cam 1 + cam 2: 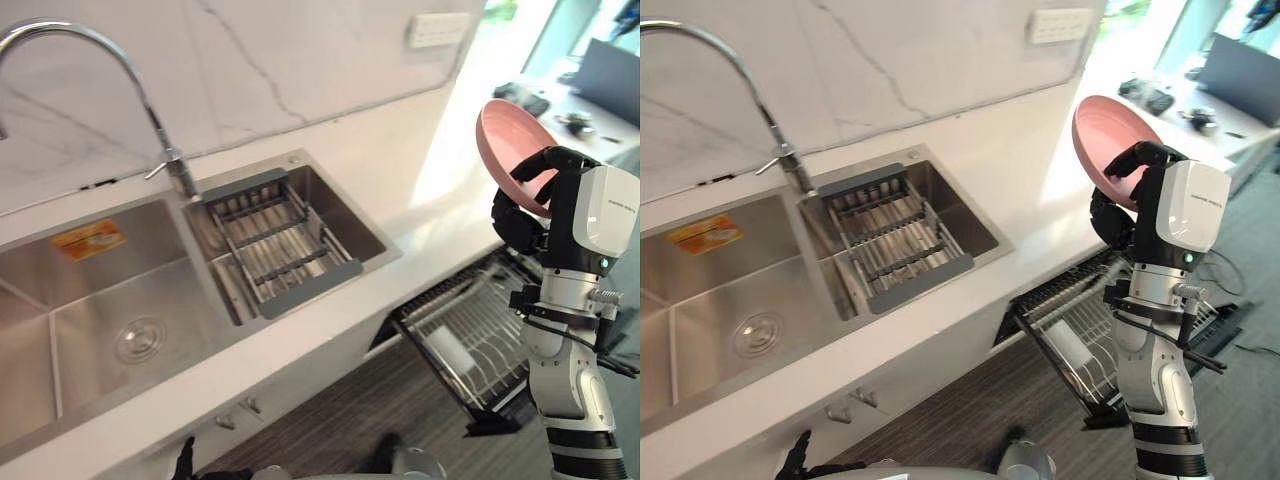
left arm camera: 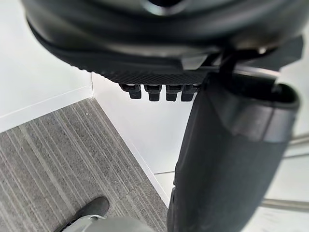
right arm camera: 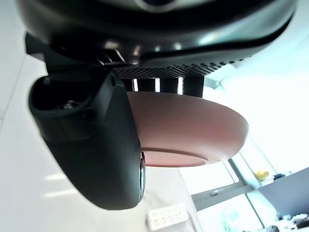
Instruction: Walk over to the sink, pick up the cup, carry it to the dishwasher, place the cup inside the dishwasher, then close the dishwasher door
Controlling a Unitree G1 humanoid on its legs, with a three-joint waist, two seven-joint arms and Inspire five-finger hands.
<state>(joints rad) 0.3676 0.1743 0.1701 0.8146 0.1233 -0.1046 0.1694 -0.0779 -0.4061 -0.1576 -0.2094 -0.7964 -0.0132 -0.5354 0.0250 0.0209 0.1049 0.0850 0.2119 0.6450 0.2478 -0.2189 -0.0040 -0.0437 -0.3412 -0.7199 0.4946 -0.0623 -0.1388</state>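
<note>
The right robot hand curls around a pink round bowl — held up on its edge, past the white table, near the open dishwasher's wire rack. The left robot hand hangs low over the grey floor — open.

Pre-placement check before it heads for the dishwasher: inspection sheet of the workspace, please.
Surface: white countertop with a steel double sink set in it.
Job's things: pink bowl raised and tilted on edge; dishwasher rack pulled out below the counter.
Clutter: drain rack in the smaller basin; orange label in the larger.
Hands: right hand, fingers curled on the bowl; left hand low by the cabinet.
Cables: black cable seen by the right arm.
Surroundings: faucet, wall socket, grey carpet.
</note>
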